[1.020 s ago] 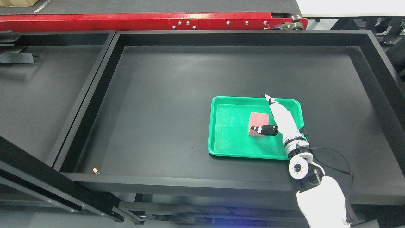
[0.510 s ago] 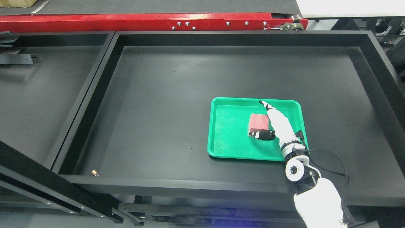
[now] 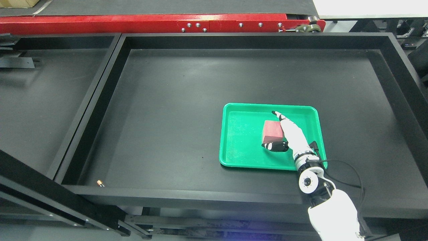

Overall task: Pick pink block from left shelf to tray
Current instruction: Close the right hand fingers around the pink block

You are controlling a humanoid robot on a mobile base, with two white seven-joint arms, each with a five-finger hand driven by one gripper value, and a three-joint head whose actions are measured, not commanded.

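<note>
resting inside the green tray (image 3: 234, 147), right of its middle: the pink block (image 3: 273, 131), lying flat on the tray floor. sitting on the black shelf surface (image 3: 174, 100), well in from its raised walls, the tray itself. reaching in from the lower right, the right hand (image 3: 284, 135), fingers extended along the block's right edge and the dark thumb crossing just under its near edge. starting to close rather than letting go, though hard to tell from this angle whether the thumb is touching the block or merely hovering over it. not showing anywhere, the left arm.

judging the reach done and the grasp as what remains. risking, from here: dragging the block along if the thumb is catching its near edge while closing, sliding it across the tray floor or tipping it up. also risking a nudge to the light tray from the wrist or its looping cable (image 3: 347, 170) passing over the near-right corner, shifting it on the smooth shelf.
</note>
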